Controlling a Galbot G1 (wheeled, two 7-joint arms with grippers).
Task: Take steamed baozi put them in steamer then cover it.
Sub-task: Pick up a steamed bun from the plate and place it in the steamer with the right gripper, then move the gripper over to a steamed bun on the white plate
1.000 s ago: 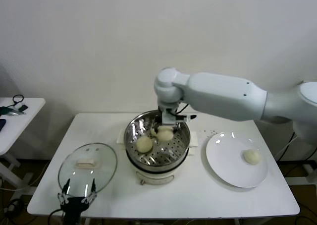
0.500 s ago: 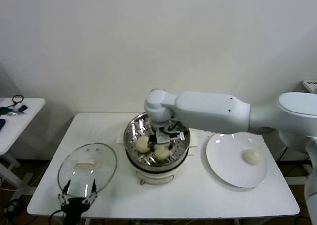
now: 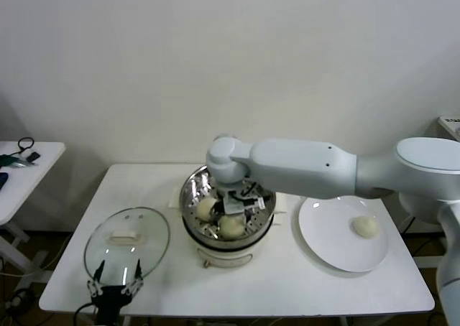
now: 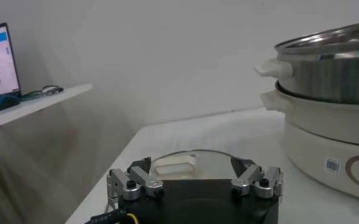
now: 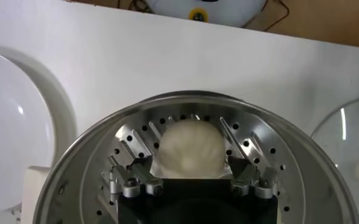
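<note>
**Trainee:** Stainless steel all round it now. The right gripper [image 3: 239,205] is down inside the steamer [image 3: 192,189], and a baozi [image 5: 189,148] sits on the perforated tray between its fingers [image 5: 129,185]. Is it let go?

**Mentor:** From the wrist view the fingers stand apart on either side of the bun, not pinching it, so I judge it released. The bun rests toward the near side of the tray, with another baozi [image 3: 207,208] just beside it on the robot's left.

**Trainee:** So how to finish this step well?

**Mentor:** Lift straight up, fingers kept wide, so neither pad drags the soft dough or nudges its neighbour. Clear the steel rim before swinging sideways.

**Trainee:** And then?

**Mentor:** One baozi [image 3: 366,227] lies on the white plate [image 3: 323,233], to the right of the steamer. Take it gently around its middle; squeezing would dent it.

**Trainee:** The lid?

**Mentor:** The glass cover [image 3: 126,241] lies flat on the table, left of the steamer. The left gripper [image 4: 194,181] waits just near it at the table's front edge, fingers spread, holding nothing.
</note>
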